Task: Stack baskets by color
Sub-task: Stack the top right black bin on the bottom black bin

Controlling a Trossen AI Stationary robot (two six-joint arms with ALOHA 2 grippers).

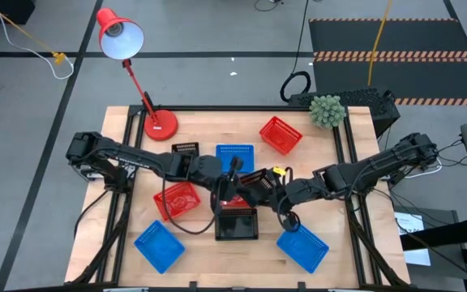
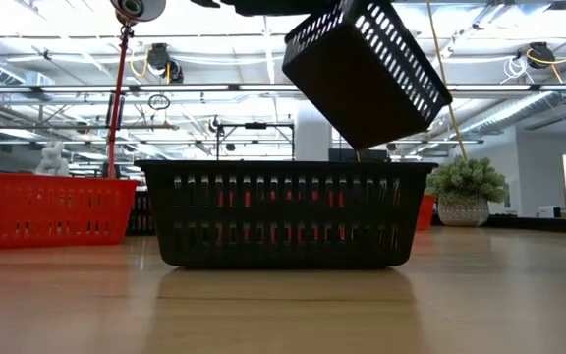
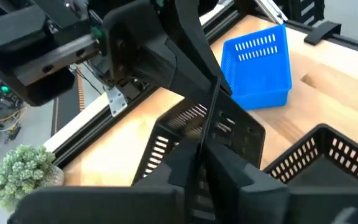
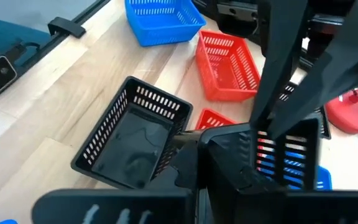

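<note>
A black basket [image 2: 367,69] hangs tilted in the air over the table's middle, held by my right gripper. My left gripper [image 3: 199,163] reaches in from the left and is slightly open around one of its walls. My right gripper [image 4: 199,155] comes from the right and is shut on the same side. Right under it a second black basket [image 2: 283,211] stands upright on its base on the table [image 1: 355,162]. A red basket [image 1: 175,199] lies to the left of that one, and a blue basket [image 1: 302,247] to the right. My left gripper has the upper edge of one slatted wall [image 3: 206,127] of the black basket between its two slightly open fingers, slanting down from the table's left. The basket is lifted clear and tilted. My right gripper pinches the rim of the same slatted wall [image 4: 263,146], slanting down from the table's right, and the basket hangs tilted above the black basket on the table.
A third black basket [image 1: 186,150] and a blue basket [image 1: 235,154] sit behind the grippers, with a red basket [image 1: 280,134] at the far right. Another blue basket [image 1: 159,246] lies near the front left. A red desk lamp [image 1: 159,123] and a small plant [image 1: 327,110] stand at the back.
</note>
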